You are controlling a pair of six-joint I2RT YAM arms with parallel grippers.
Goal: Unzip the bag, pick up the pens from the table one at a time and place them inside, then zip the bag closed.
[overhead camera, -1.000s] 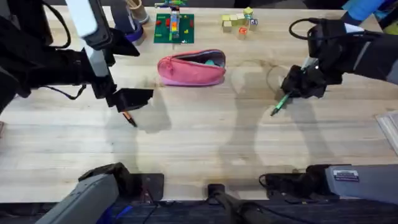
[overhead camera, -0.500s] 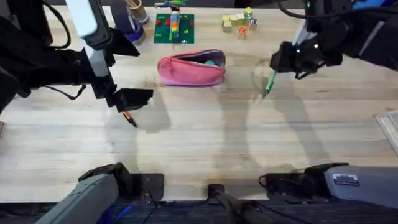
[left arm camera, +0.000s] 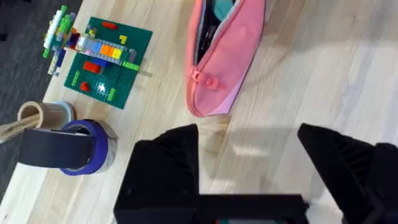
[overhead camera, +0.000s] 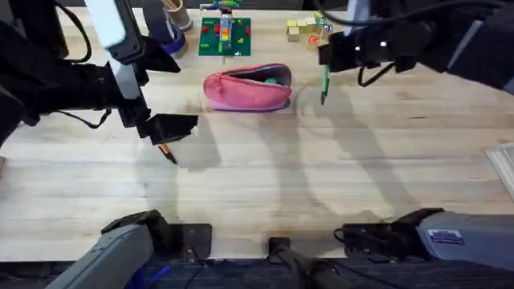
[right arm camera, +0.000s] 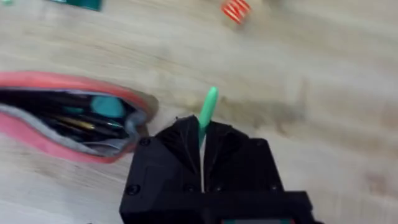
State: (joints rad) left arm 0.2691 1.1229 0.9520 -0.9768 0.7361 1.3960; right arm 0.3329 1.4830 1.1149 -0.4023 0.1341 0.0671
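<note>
The pink bag (overhead camera: 246,92) lies at the far middle of the table (overhead camera: 265,185), its zipper open onto a dark lining (right arm camera: 68,115). My right gripper (overhead camera: 331,56) is shut on the green pen (overhead camera: 324,85), which hangs tip-down just right of the bag's open end. In the right wrist view the green pen (right arm camera: 208,107) sticks out between the closed fingers (right arm camera: 180,140), beside the bag (right arm camera: 43,140). My left gripper (overhead camera: 173,128) stands open (left arm camera: 249,158) with nothing in it, left of the bag (left arm camera: 231,56). The orange pen (overhead camera: 167,152) pokes out from under it.
A green brick plate (overhead camera: 225,36) with bricks on it sits behind the bag, tape rolls (overhead camera: 165,32) to its left and small coloured blocks (overhead camera: 309,28) to its right. A pale object (overhead camera: 504,164) lies at the table's right edge.
My right gripper has carried the green pen left and away from me, from the right side of the table to just beside the bag's open end. The left arm has not moved.
</note>
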